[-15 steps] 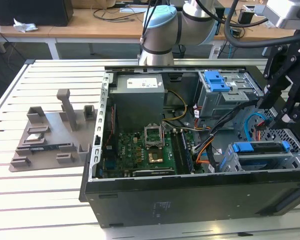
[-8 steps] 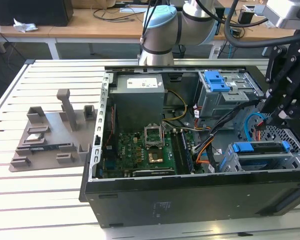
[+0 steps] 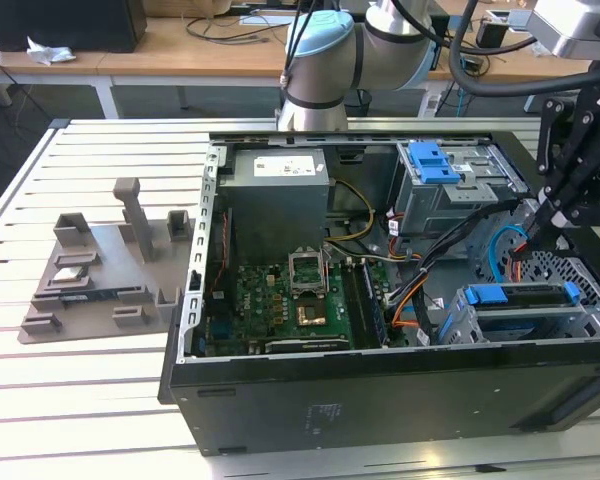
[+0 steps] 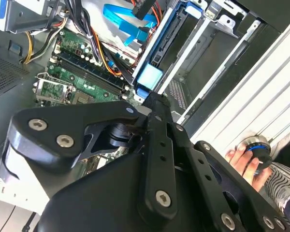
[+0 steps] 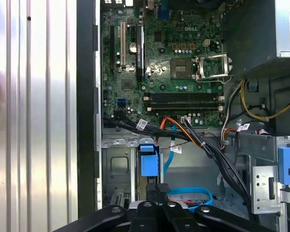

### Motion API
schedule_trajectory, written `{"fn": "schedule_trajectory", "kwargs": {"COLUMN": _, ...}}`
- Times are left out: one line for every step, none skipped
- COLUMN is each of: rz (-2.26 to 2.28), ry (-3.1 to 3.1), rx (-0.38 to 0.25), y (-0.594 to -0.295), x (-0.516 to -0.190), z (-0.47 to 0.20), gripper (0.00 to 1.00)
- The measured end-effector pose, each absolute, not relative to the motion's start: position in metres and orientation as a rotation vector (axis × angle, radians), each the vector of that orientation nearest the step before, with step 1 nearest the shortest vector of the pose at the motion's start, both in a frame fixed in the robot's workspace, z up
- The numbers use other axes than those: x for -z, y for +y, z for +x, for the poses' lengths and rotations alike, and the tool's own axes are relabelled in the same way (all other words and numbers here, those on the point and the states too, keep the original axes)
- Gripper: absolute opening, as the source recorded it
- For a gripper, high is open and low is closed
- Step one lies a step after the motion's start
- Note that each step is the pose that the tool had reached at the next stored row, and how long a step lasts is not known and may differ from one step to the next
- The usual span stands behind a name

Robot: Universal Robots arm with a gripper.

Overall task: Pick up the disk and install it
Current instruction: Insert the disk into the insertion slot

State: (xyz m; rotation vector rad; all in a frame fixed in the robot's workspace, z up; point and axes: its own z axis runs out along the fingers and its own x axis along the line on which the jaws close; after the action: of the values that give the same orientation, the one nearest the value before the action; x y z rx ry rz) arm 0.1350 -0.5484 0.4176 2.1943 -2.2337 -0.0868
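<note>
Exterior view — gripper pinched narrow, tip beside the disk, disk edge-on inside computer case

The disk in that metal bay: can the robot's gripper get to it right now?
Probably yes. In the first wrist view the gripper sits right at the blue end of the disk, with the cables running beside it, not across.
</note>
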Motion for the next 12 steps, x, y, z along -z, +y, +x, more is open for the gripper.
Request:
{"fn": "schedule_trajectory", "kwargs": {"rz": 2.194, "ry": -2.234, "rx": 0.087, "y": -0.548, "x": -0.417, "z": 0.137, "gripper": 0.11}}
{"fn": "schedule_trajectory", "kwargs": {"rz": 2.194, "ry": -2.233, "rx": 0.087, "y": -0.547, "x": -0.415, "z": 0.14, "gripper": 0.11}}
{"fn": "schedule_trajectory", "kwargs": {"rz": 2.193, "ry": -2.233, "rx": 0.087, "y": -0.546, "x": -0.413, "z": 0.143, "gripper": 0.11}}
{"fn": "schedule_trajectory", "kwargs": {"rz": 2.192, "ry": -2.232, "rx": 0.088, "y": -0.545, "x": -0.41, "z": 0.146, "gripper": 0.11}}
{"fn": "schedule_trajectory", "kwargs": {"rz": 2.192, "ry": -2.231, "rx": 0.088, "y": -0.544, "x": -0.406, "z": 0.15, "gripper": 0.11}}
{"fn": "schedule_trajectory", "kwargs": {"rz": 2.191, "ry": -2.231, "rx": 0.088, "y": -0.544, "x": -0.402, "z": 0.154, "gripper": 0.11}}
{"fn": "schedule_trajectory", "kwargs": {"rz": 2.191, "ry": -2.231, "rx": 0.088, "y": -0.543, "x": -0.4, "z": 0.156, "gripper": 0.11}}
{"fn": "schedule_trajectory", "kwargs": {"rz": 2.191, "ry": -2.23, "rx": 0.088, "y": -0.543, "x": -0.397, "z": 0.159, "gripper": 0.11}}
{"fn": "schedule_trajectory", "kwargs": {"rz": 2.19, "ry": -2.23, "rx": 0.089, "y": -0.543, "x": -0.394, "z": 0.161, "gripper": 0.11}}
{"fn": "schedule_trajectory", "kwargs": {"rz": 2.19, "ry": -2.23, "rx": 0.089, "y": -0.542, "x": -0.392, "z": 0.165, "gripper": 0.11}}
{"fn": "schedule_trajectory", "kwargs": {"rz": 2.189, "ry": -2.228, "rx": 0.087, "y": -0.538, "x": -0.39, "z": 0.172, "gripper": 0.11}}
{"fn": "schedule_trajectory", "kwargs": {"rz": 2.188, "ry": -2.228, "rx": 0.086, "y": -0.534, "x": -0.389, "z": 0.175, "gripper": 0.11}}
